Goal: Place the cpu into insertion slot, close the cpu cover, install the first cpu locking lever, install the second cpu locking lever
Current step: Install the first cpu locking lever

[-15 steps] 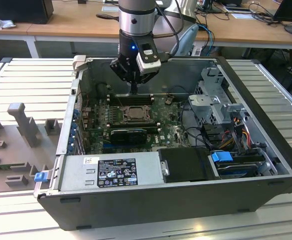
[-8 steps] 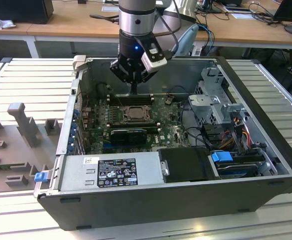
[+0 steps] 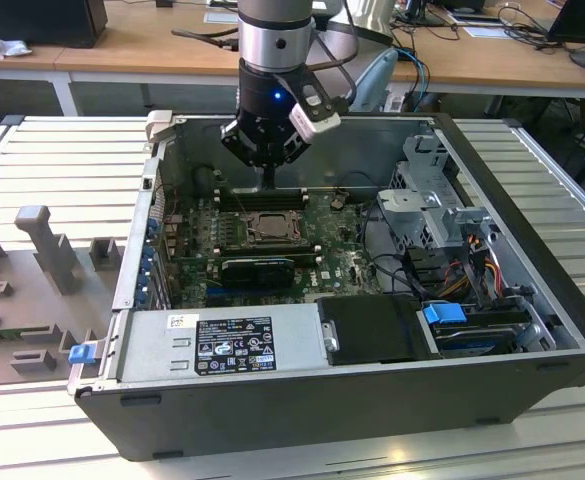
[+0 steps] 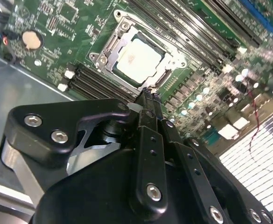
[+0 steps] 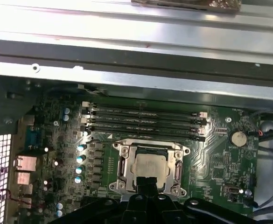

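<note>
The cpu (image 4: 138, 58) (image 5: 149, 166), a pale silver square, lies flat in the insertion slot (image 3: 269, 228) on the green motherboard inside the open computer case. The cpu cover (image 4: 107, 53) (image 5: 125, 163), a silvery frame, lies down around the chip's edges. My gripper (image 3: 269, 183) hangs a short way above the socket, at its far edge in the exterior view. In both wrist views its black fingertips (image 4: 148, 95) (image 5: 148, 182) sit together, shut with nothing between them, and cover one edge of the socket.
Long black memory slots (image 5: 145, 123) run beside the socket, toward the case wall (image 3: 372, 140). A coin battery (image 5: 239, 137) sits on the board. A power supply (image 3: 222, 345) and drive bay (image 3: 432, 205) crowd the case. A grey fixture (image 3: 47, 245) stands outside, at the exterior view's left.
</note>
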You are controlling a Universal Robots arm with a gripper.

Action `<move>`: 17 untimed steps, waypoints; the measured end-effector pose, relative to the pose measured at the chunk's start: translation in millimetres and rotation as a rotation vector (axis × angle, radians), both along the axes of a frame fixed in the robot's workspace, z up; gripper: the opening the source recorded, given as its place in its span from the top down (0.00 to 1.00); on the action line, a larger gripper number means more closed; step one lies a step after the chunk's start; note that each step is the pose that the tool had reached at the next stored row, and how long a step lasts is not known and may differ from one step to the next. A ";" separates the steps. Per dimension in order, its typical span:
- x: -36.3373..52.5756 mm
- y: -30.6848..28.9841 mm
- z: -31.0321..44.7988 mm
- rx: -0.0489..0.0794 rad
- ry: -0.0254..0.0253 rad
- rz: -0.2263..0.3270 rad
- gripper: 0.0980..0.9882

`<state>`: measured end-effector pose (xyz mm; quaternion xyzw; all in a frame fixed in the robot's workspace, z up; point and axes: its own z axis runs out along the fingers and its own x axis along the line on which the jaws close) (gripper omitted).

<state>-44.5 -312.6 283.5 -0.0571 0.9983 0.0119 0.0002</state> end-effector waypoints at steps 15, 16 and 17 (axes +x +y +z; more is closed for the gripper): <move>-10.6 0.0 -3.9 0.000 -0.0050 0.026 0.99; -10.6 0.0 -4.2 0.000 -0.0050 0.011 0.99; -10.6 0.0 -4.5 0.000 -0.0050 -0.006 0.99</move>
